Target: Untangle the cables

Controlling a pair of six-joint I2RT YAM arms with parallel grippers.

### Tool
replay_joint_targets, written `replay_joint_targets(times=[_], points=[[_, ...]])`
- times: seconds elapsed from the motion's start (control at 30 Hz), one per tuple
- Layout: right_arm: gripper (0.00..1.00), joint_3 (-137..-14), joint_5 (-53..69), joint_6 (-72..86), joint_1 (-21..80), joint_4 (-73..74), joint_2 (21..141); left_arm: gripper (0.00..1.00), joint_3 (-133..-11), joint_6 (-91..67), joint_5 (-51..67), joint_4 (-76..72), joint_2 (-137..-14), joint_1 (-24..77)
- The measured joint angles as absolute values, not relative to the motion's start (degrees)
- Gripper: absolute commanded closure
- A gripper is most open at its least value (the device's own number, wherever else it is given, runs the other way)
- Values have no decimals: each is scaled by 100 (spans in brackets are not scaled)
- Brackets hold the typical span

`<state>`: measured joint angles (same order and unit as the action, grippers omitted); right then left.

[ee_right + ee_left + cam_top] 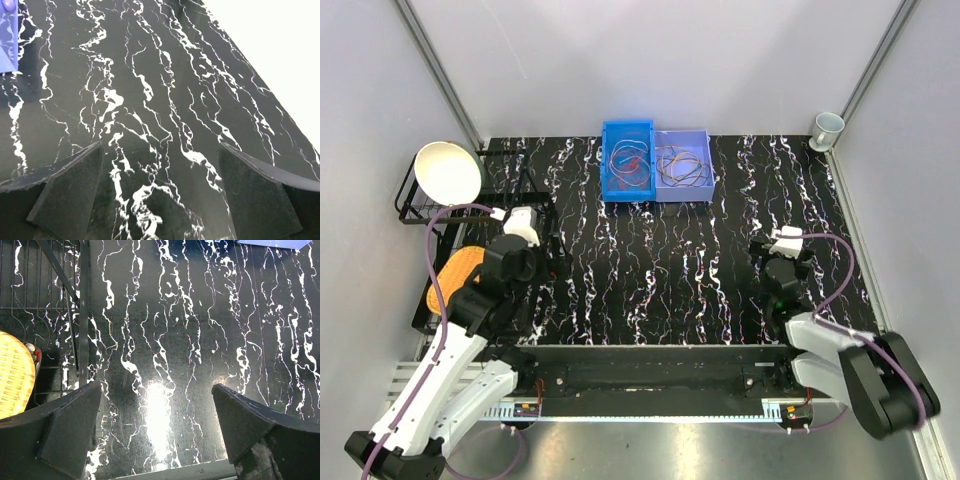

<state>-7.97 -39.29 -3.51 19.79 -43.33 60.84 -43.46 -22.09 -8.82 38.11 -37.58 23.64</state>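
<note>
The cables lie in two small bins at the back of the black marbled mat. One bundle of cables (628, 160), red and orange with some pale loops, is in the blue bin (608, 175). A second bundle (681, 166), orange and dark, is in the lavender bin (705, 140). My left gripper (528, 228) (156, 387) hovers over the mat's left side, open, with only mat between its fingers. My right gripper (775, 245) (160, 145) hovers over the mat's right side, also open and holding nothing. Both are well short of the bins.
A black wire rack (410, 205) at the left holds a white bowl (448, 172) and a yellow woven object (455, 272). A pale cup (827, 127) stands at the back right corner. The lavender bin's edge (7, 35) shows in the right wrist view.
</note>
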Motion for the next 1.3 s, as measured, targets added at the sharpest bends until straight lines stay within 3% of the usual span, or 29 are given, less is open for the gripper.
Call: replay_joint_targets(times=[0.2,0.4,0.77,0.97,1.3], points=[[0,-749,-3428,-528,1339,-6324,7776,4,-4348,-2209,-884,3811,-3754,2375],[0,-963,-2563,-410,668,-7063,9218,4,-4346,-2209,-888,3815,-3723,2397],[0,-1542,-2231,-246,561,-7083,9168,3,-4346,-2215,-967,3830,-3763,2408],[0,-1542,-2226,-228,561,-7083,9168,1,-4294,-2204,-1662,3789,-3767,2414],[0,-1542,-2174,-220,556,-7083,9168,1,-2381,-1162,-3096,1647,-2567,2390]])
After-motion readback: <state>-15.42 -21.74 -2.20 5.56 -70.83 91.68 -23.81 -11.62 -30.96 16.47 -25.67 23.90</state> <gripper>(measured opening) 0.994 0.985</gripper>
